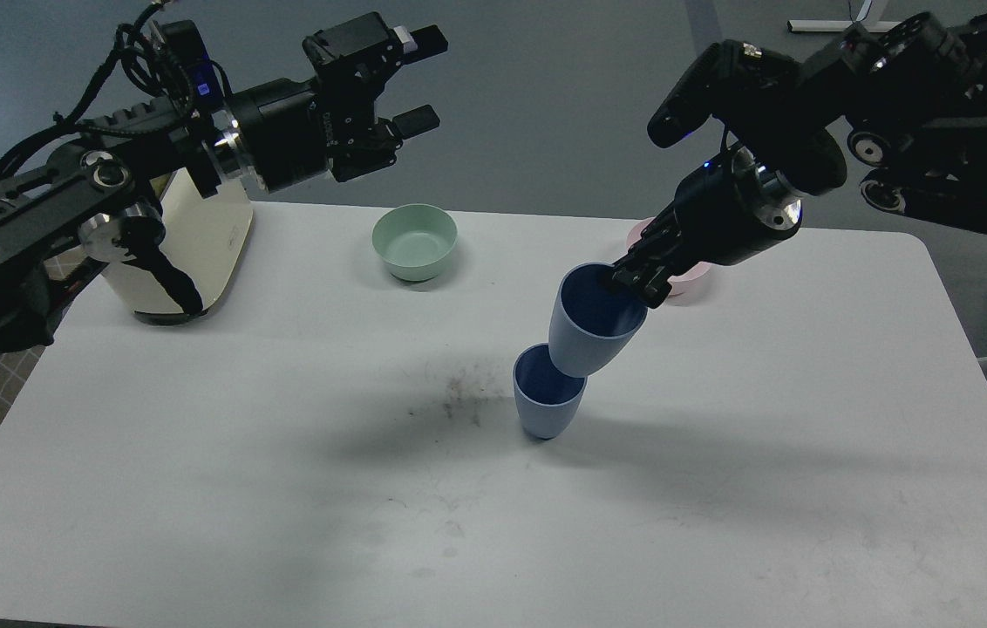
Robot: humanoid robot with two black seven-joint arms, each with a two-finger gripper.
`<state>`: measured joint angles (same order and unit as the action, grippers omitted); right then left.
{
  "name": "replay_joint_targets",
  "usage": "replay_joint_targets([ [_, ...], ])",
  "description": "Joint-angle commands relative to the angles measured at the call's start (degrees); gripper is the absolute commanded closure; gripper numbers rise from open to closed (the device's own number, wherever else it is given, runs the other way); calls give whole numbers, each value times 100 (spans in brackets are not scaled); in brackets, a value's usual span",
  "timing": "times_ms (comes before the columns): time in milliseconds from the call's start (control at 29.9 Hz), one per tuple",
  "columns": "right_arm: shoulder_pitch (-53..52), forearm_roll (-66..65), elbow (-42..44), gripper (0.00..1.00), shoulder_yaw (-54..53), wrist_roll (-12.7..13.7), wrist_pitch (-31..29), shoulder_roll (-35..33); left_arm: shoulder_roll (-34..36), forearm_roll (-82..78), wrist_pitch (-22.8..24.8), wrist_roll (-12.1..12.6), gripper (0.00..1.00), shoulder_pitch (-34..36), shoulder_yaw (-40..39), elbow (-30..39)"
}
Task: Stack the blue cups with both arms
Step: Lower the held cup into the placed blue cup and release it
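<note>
One blue cup (pixel 544 410) stands upright in the middle of the white table (pixel 284 506). My right gripper (pixel 633 281) is shut on the rim of the second blue cup (pixel 591 327), holding it tilted just above the standing cup, its base over the standing cup's right rim. My left gripper (pixel 419 78) is open and empty, held high over the table, left of centre, well away from both cups.
A green bowl (pixel 414 242) sits at the back centre. A pink bowl (pixel 687 281) sits behind my right gripper, mostly hidden. A cream-coloured appliance (pixel 188 253) stands at the back left. A dark smudge (pixel 454 401) marks the table left of the standing cup.
</note>
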<state>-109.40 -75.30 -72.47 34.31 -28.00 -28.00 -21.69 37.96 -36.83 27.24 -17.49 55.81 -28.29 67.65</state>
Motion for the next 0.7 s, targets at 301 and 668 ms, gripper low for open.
replay_joint_targets([
  [301, 77, 279, 347, 100, 67, 0, 0, 543, 27, 9, 9, 0, 3, 0, -45, 3],
  [668, 112, 305, 365, 100, 199, 0, 0, 631, 27, 9, 1, 0, 3, 0, -63, 3],
])
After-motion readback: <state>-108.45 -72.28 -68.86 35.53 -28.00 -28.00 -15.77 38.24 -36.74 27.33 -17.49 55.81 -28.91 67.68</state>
